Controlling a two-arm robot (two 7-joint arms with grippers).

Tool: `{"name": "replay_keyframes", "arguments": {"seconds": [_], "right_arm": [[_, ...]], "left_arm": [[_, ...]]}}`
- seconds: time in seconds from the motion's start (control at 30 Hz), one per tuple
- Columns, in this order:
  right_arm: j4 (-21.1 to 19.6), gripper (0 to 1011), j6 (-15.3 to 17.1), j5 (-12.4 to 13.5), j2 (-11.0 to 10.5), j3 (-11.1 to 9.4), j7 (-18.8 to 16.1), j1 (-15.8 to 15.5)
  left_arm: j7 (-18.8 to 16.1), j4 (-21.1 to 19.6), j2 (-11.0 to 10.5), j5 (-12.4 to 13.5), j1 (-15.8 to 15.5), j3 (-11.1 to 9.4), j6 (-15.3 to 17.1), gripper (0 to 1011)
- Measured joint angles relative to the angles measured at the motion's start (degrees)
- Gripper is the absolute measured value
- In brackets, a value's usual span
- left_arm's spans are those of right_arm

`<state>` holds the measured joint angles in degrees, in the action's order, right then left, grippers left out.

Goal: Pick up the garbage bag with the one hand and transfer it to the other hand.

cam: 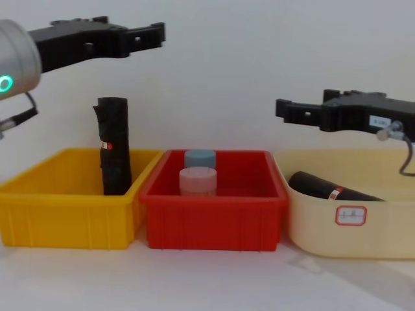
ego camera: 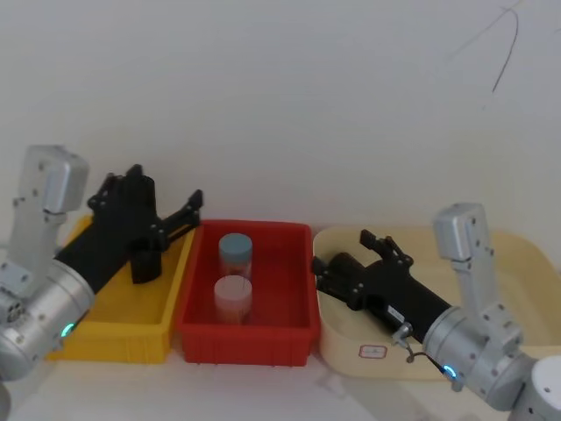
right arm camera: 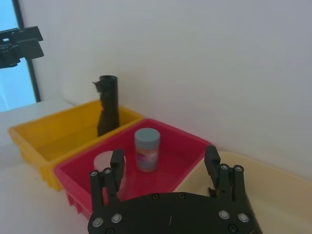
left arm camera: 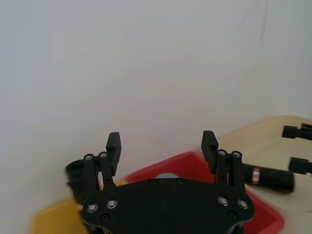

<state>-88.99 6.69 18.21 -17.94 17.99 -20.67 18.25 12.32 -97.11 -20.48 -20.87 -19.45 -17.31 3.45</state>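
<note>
**Above the row of bins: hand-over not yet started**

Toward the table's right edge, the garbage bag (cam: 324, 188) is lying inside the cream tub (cam: 311, 227), and nothing is touching it. Its long axis is running roughly left to right along the tub and close to level. The blunt end nearest the red bin (cam: 214, 223) appears to be sitting a little higher, and the red-and-white band is showing toward the table's front edge.

The right gripper (right arm camera: 164, 158) is hovering above the bag and clear of it. Its claw is spread wide and carrying nothing, with the fingertips aiming toward the table's left edge. The left gripper (left arm camera: 162, 142) is hanging high over the yellow bin (cam: 65, 220) near the left edge, also wide and empty, and is aiming rightward. A second black roll (cam: 115, 149), ragged at its top, is standing upright in that yellow bin.

Judging from this, no step is being completed yet. The grasp, the lift and the pass between claws are all remaining.
</note>
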Motion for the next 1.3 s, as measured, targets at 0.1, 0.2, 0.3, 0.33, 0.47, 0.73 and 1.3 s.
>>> {"name": "replay_keyframes", "arguments": {"seconds": [0.1, 0.2, 0.3, 0.33, 0.47, 0.73, 1.3], "right_arm": [[0.5, 1002, 0.1, 0.0, 0.1, 0.9, -0.5, 0.8], [0.9, 1001, 0.2, -0.2, 0.2, 1.9, -1.2, 1.6], [1.4, 1001, 0.4, -0.5, 0.2, 2.9, -1.9, 2.5], [1.7, 1001, 0.5, -0.8, 0.3, 3.6, -2.3, 2.9], [2.3, 1001, 0.8, -1.2, 0.5, 4.8, -2.9, 3.9], [5.1, 1001, 1.8, -2.7, 1.7, 8.2, -4.2, 7.3], [13.2, 1001, 2.3, -5.4, 5.0, 12.1, -4.6, 13.6]], "left_arm": [[-1.3, -1.0, -0.5, 0.5, 1.1, 1.0, 0.2, 1001], [-2.3, -1.7, -0.8, 0.9, 1.9, 1.8, 0.3, 1001], [-3.0, -2.3, -1.1, 1.2, 2.6, 2.4, 0.4, 1001], [-3.3, -2.6, -1.2, 1.4, 2.9, 2.7, 0.5, 1001], [-3.9, -3.0, -1.4, 1.6, 3.4, 3.2, 0.5, 1001], [-4.7, -3.7, -1.7, 1.9, 4.2, 3.9, 0.6, 1001], [-5.4, -4.2, -1.9, 2.2, 4.8, 4.4, 0.7, 1001]]}}
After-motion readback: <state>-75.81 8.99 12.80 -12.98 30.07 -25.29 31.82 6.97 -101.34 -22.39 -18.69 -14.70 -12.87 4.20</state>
